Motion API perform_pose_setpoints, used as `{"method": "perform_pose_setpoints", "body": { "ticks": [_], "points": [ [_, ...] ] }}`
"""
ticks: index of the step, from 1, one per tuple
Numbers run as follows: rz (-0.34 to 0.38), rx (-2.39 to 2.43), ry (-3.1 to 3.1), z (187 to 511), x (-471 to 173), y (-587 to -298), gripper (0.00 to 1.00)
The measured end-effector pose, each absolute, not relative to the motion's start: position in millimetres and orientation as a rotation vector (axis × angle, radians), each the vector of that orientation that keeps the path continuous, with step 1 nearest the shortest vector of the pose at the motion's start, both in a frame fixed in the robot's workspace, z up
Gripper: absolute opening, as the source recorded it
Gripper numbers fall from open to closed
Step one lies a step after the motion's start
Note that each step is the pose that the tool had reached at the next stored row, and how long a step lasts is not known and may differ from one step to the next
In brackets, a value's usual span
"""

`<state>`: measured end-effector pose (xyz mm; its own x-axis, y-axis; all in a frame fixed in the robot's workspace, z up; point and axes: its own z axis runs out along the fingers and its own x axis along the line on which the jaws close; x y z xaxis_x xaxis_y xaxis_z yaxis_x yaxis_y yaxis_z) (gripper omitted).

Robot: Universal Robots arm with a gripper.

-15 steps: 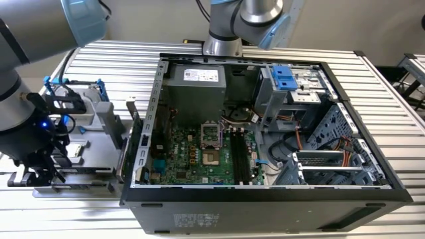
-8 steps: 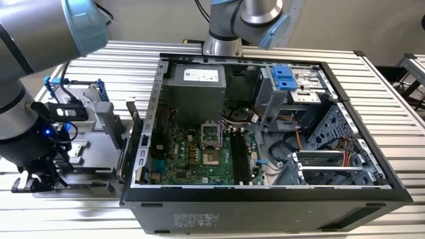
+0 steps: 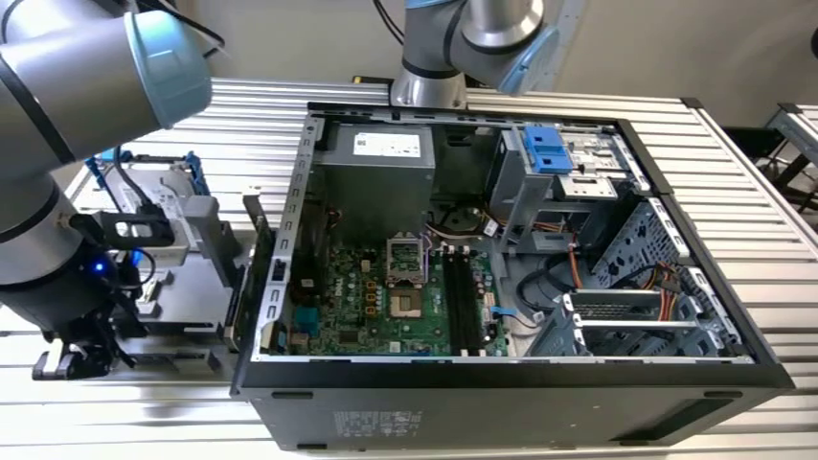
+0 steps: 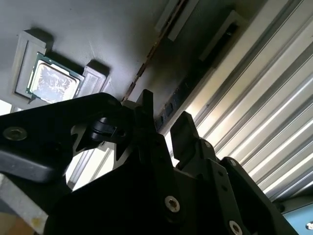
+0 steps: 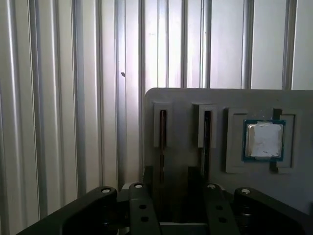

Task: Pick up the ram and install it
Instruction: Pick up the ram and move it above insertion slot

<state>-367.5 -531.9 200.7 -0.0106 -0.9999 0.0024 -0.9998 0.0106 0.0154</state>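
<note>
The ram [image 5: 163,128] is a thin stick standing on edge in a slot of a grey holder plate [image 5: 181,100]. A second thin stick [image 5: 207,128] stands in the neighbouring slot. My gripper [image 5: 171,183] hangs just over the plate, open, with its two black fingers [image 5: 148,178] on either side of the first ram and a gap to each side. In the second wrist view the ram [image 4: 144,67] is a thin brownish line running toward the open gripper [image 4: 164,122]. In the exterior view my gripper [image 3: 79,356] is low at the left, outside the computer case [image 3: 511,383].
A square silver processor chip [image 5: 264,140] lies in a recess of the same plate, beside the slots. The open case holds a green motherboard [image 3: 371,307] with long black slots [image 3: 466,297], cables and drive cages. Everything rests on a ribbed metal table [image 5: 58,98].
</note>
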Motion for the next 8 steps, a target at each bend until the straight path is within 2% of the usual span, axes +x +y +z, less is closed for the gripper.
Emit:
{"method": "perform_pose_setpoints", "body": {
  "ticks": [8],
  "points": [
    [-0.014,2.201,-2.224,191.8,-368.5,-531.9,1.00]
  ]
}}
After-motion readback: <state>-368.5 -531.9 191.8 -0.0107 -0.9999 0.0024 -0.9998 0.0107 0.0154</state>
